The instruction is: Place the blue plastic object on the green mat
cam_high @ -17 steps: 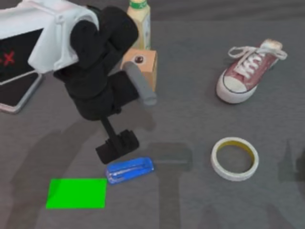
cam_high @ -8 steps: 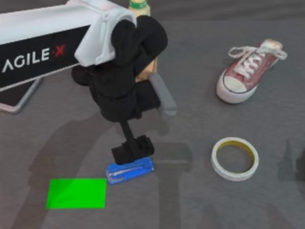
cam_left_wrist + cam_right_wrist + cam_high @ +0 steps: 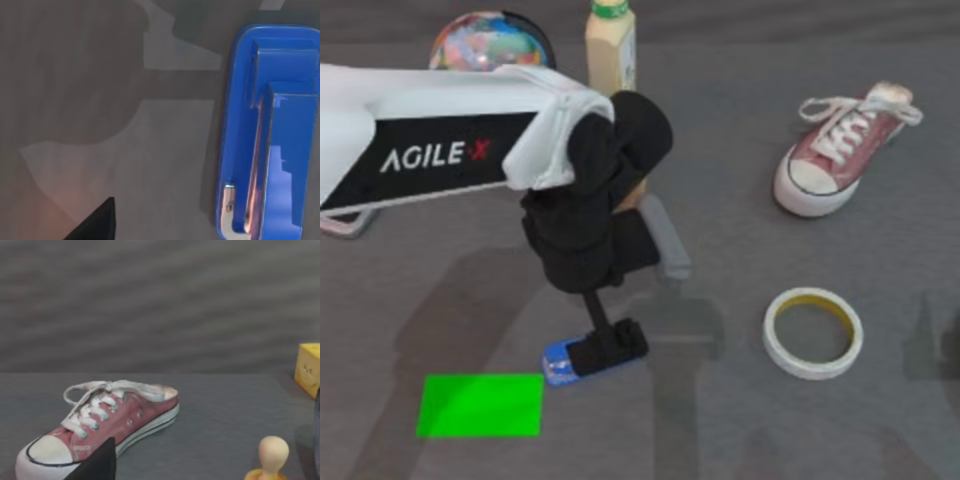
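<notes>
Left gripper (image 3: 610, 345) down directly over the blue plastic object (image 3: 560, 362), fingers still above it, presumably to take it across its narrow width; not yet clenched on it or set around it; only the left end showing in the top view, the rest hidden beneath the black fingers; lying flat on the desk (image 3: 720, 430), just up and right of the green mat (image 3: 480, 405), near its corner but not on it; short carry left, judging by that; tape ring (image 3: 813, 332) and shoe (image 3: 842, 148) well apart to the right; right arm parked off the right side.
</notes>
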